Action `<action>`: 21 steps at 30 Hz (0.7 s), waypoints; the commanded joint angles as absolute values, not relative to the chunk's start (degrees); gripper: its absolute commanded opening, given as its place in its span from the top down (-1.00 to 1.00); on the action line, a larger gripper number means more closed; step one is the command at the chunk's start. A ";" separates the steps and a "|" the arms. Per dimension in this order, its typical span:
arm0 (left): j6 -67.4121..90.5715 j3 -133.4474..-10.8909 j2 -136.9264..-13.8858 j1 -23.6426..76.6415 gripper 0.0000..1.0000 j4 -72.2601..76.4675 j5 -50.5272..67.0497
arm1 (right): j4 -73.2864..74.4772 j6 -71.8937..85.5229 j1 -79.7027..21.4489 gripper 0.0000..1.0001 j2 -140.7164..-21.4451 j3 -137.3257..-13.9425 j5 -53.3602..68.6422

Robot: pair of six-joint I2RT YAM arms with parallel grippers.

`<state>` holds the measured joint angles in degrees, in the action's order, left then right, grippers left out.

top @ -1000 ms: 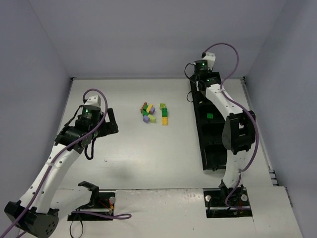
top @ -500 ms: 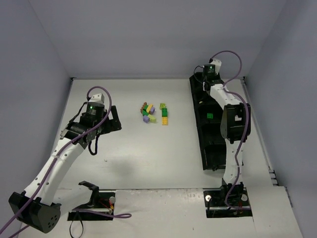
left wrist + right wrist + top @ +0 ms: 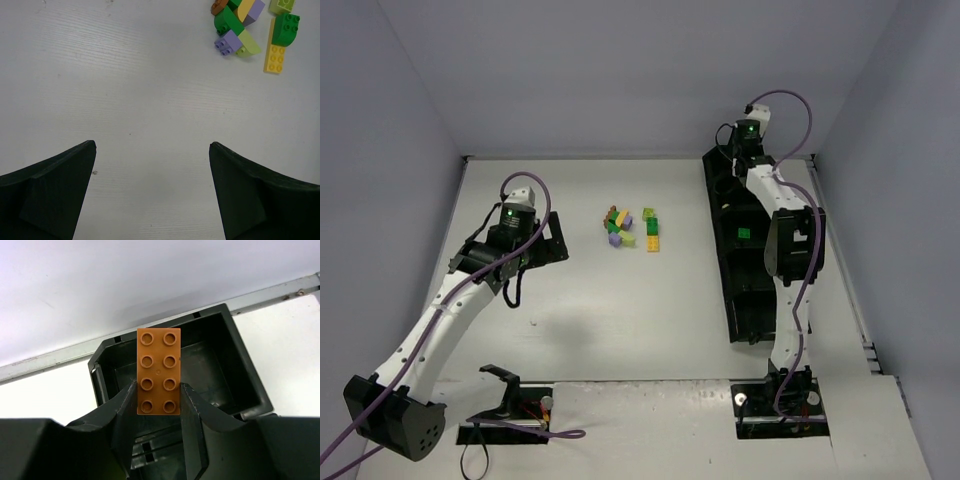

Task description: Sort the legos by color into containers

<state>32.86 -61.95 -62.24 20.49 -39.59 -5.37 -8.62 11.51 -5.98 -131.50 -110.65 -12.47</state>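
The legos point(image 3: 631, 229) lay clustered on the surface point(image 3: 620, 300), left of the black five-compartment tray point(image 3: 729, 300). One green brick point(image 3: 744, 235) lay in its middle compartment. The right tool point(image 3: 157, 386) gripped an orange-brown brick point(image 3: 158, 371) above the far end compartment, which appeared empty. The left tool point(image 3: 152, 144) stood fully open, holding nothing.

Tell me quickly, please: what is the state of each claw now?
Left claw: open, holding nothing.
Right claw: closed on an orange-brown flat plastic studded brick, over the end compartment of the long black plastic tray.
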 commanded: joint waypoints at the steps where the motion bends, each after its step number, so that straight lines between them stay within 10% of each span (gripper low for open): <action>1: 32.61 -63.63 -62.40 20.04 -0.77 -36.65 -5.62 | -12.57 10.55 -5.54 0.82 -132.36 -113.20 -12.39; 21: 32.17 -63.81 -62.84 20.13 -0.76 -36.04 -4.66 | -12.39 5.89 -5.45 -0.22 -128.24 -111.89 -9.58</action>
